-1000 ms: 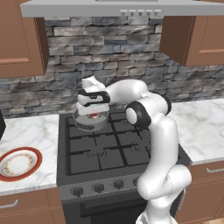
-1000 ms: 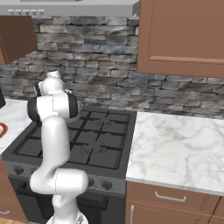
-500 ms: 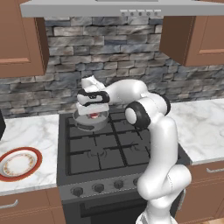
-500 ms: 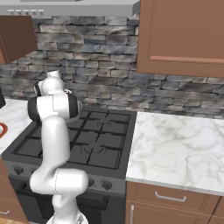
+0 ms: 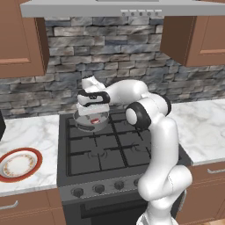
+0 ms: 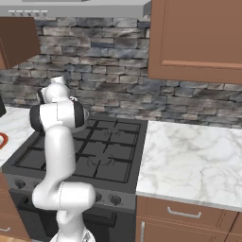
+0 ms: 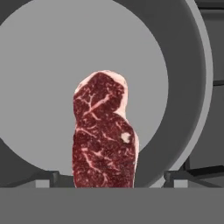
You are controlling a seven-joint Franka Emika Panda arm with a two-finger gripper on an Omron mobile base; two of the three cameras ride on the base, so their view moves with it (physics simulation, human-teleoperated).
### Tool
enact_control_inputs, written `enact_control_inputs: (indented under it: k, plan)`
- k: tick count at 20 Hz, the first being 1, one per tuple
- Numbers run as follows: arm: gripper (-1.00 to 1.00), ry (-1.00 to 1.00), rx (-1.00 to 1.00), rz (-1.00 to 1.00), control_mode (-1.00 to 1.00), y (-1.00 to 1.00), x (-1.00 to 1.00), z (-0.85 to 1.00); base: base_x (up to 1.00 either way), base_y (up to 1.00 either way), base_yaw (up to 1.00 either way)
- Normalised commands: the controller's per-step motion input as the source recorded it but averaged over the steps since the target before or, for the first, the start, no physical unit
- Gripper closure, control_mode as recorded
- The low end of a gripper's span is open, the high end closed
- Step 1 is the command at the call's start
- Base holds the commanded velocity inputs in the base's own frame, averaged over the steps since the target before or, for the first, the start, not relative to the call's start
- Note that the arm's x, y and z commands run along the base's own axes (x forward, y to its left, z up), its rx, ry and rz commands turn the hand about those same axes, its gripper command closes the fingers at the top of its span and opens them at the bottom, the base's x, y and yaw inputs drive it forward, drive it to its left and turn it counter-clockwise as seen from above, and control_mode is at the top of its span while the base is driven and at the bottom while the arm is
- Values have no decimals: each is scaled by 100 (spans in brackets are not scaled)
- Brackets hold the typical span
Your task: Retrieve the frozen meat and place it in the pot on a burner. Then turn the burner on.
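Observation:
The frozen meat (image 7: 104, 138), a dark-red marbled slab, lies flat inside the grey pot (image 7: 188, 87), over its pale floor. My gripper (image 7: 110, 177) is open, and its dark fingertips (image 7: 46, 177) stand clear of the slab on both sides. In the left base view the gripper (image 5: 92, 110) hangs just above the pot (image 5: 81, 124) on the stove's rear left burner, and a bit of red meat (image 5: 94, 121) shows inside the pot. My arm reaches over the stove from the right.
The black gas stove (image 5: 110, 154) has a row of knobs (image 5: 96, 189) along its front. A white plate with an orange-red rim (image 5: 17, 163) lies on the marble counter to the left. More marble counter (image 6: 189, 156) stretches to the right under wooden cabinets.
The jaws have spread apart and let go of the meat over the pot. The arm has hardly moved.

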Motion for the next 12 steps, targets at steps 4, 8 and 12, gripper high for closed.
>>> enact_control_inputs:
  k: [4, 8, 12]
  plan:
    - [-100, 0, 0, 0, -100, 0, 0, 0, 0, 0, 0]
    - [-100, 0, 0, 0, -100, 0, 0, 0, 0, 0, 0]
    - [-100, 0, 1, 0, -100, 0, 0, 25, 0, 0, 0]
